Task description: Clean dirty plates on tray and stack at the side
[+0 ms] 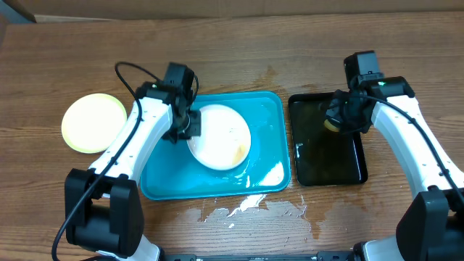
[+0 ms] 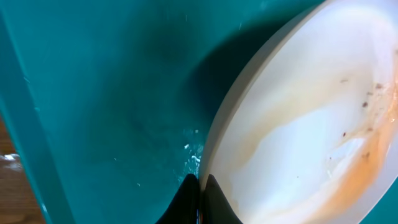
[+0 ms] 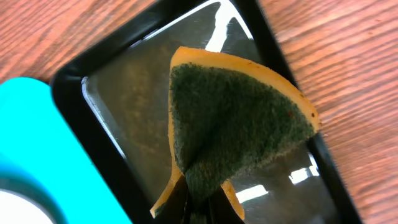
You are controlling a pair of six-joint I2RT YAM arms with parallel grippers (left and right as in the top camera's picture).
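Currently: left arm at the turquoise tray, right arm over the black tray

The left arm (image 1: 138,138) reaches forward from the near edge, its wrist over the left part of the turquoise tray (image 1: 167,181). The right arm (image 1: 406,138) reaches forward too, its wrist turned inward above the black tray (image 1: 326,167). A pale yellow plate (image 1: 94,122) lies on the table (image 1: 232,58), left of the turquoise tray and apart from it. Water (image 1: 246,210) is spilled in front.

The left gripper (image 1: 187,127) is closed on the left rim of the white plate (image 1: 221,138), which is held above the turquoise tray and bears an orange-brown smear. The right gripper (image 1: 335,119) is clamped on a green-faced sponge (image 3: 236,124).
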